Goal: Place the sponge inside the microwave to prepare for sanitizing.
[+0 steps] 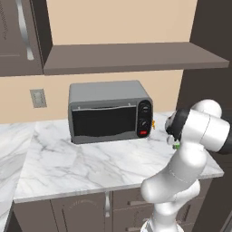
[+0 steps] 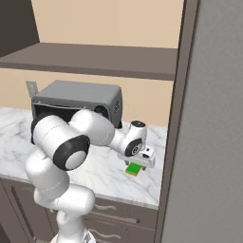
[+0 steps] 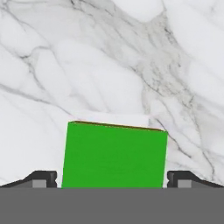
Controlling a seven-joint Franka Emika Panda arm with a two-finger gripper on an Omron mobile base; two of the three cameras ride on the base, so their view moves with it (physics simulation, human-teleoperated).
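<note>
A: Position check. Where's the sponge (image 3: 114, 155)?

B: Flat on the marble desk (image 1: 81, 158), near its right end, close to the front edge. Bright green top, thin yellow-brown line along its far edge in the hand view. In the right base view it sits directly under the gripper (image 2: 142, 160).

A: Fingers?

B: Spread wide. One dark tip (image 3: 41, 178) on each side of the sponge in the hand view, with a sliver of marble showing between tip and sponge. Apart, not clamped on anything. Whether they're low enough to bite, I can't tell; the tips sit at the very bottom of the view.

A: So nothing is lifted yet.

B: Correct, as far as I can judge. The sponge rests on the desk, straddled but not gripped. I'd call this the end of the approach, just ahead of the close.

A: And the microwave?

B: Something I can place from here. The appliance on the desk is the silver-grey microwave with round knobs, standing against the far wall to the left of the arm, door closed. A dark shelf (image 1: 131, 56) runs above it, and a tall dark cabinet panel (image 2: 209, 118) stands at the right.

A: Remaining work?

B: Nearly all of it: close on the sponge, lift, carry it to the microwave, set it inside, let go. Narrow margin at the tips, so a skewed close could nudge the sponge sideways.
</note>
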